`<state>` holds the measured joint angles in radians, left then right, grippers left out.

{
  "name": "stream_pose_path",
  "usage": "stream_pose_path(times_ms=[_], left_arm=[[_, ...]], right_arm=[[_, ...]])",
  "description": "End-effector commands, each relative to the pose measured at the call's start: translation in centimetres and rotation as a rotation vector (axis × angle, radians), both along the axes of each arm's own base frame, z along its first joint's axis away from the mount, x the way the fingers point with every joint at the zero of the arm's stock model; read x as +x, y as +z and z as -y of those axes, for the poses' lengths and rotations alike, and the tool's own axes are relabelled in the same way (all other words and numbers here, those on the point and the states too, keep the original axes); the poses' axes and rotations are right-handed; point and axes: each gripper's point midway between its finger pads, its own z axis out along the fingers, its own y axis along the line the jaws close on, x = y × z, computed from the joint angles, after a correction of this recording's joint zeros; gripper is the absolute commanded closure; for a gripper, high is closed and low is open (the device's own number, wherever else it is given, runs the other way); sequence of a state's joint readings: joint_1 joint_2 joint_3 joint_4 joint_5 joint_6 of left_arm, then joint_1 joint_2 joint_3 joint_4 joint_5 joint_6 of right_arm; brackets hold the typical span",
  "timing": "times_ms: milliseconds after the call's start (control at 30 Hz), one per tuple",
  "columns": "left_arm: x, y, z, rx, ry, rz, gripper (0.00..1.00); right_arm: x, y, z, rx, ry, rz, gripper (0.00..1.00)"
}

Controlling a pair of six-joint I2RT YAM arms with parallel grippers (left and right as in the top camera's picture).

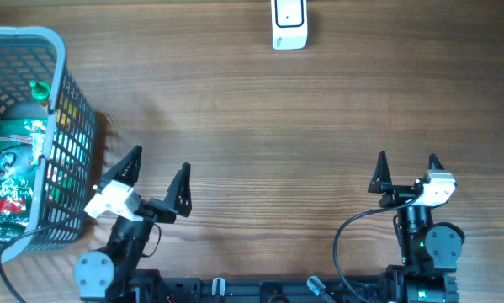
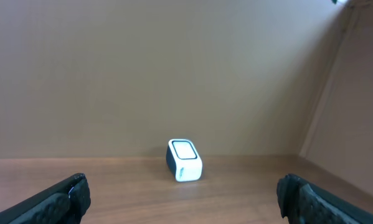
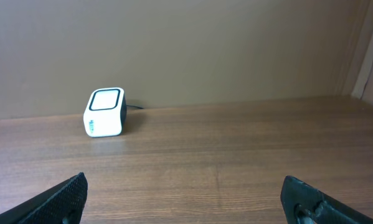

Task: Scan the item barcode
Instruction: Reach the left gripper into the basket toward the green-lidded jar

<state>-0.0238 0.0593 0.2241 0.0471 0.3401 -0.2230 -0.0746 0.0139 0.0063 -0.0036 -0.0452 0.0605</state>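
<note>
**Left gripper** [image 1: 159, 165]: jaws spread fully wide and empty. It sits near the tabletop's [image 1: 252, 109] near edge, just beside the basket's right wall, and is aimed toward the far edge.

**Right gripper** [image 1: 407, 164]: jaws equally wide and empty. It is near the near edge, toward the right side, and also faces the far edge.

**Bottle** [image 1: 12, 160]: lies on its side inside the basket [image 1: 64, 59] at the tabletop's left edge. Its long axis runs near to far. The green cap [image 1: 39, 90] points to the far edge and the base to the near edge. Beside it is a green pack with red and white patches, and its print is too small to read.

**Scanner** [image 1: 289, 23]: a white block at the far edge, slightly right of centre, well apart from the basket and both grippers. In the wrist views its dark-framed window is lit white and tilted up toward the arms. A small mark on its front cannot be read.
</note>
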Motion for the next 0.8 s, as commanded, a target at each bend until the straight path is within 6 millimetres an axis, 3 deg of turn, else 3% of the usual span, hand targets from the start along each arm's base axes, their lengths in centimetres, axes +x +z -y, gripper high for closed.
stream_pose_path(times_ms=[0,167,300,400,467,600,633,700,767], left_arm=[[-0.3,4.3,-0.1,0.009,0.007,0.041,0.00],[2.6,11.4,-2.1,-0.015,0.128,-0.008,0.00],[7.0,14.6,-4.9,-0.009,0.299,-0.223,0.00],[8.6,15.6,-6.6,0.017,0.399,-0.385,0.00],[8.7,15.7,-6.6,0.035,0.401,-0.469,0.00],[8.0,12.3,-6.3,0.070,0.383,-0.632,0.00],[8.1,12.2,-6.9,0.074,0.417,-0.635,0.00],[7.5,13.0,-10.5,-0.007,0.638,-0.616,0.00],[7.0,13.7,-12.9,-0.039,0.766,-0.595,0.00]], right_arm=[[0.0,0.0,-0.2,0.019,0.013,0.000,0.00],[0.0,0.0,-0.2,0.019,0.013,0.000,0.00],[0.0,0.0,-0.2,0.019,0.013,0.000,0.00],[0.0,0.0,-0.2,0.019,0.013,0.000,0.00],[0.0,0.0,-0.2,0.019,0.013,0.000,0.00],[0.0,0.0,-0.2,0.019,0.013,0.000,0.00],[0.0,0.0,-0.2,0.019,0.013,0.000,0.00],[0.0,0.0,-0.2,0.019,0.013,0.000,0.00],[0.0,0.0,-0.2,0.019,0.013,0.000,0.00]])
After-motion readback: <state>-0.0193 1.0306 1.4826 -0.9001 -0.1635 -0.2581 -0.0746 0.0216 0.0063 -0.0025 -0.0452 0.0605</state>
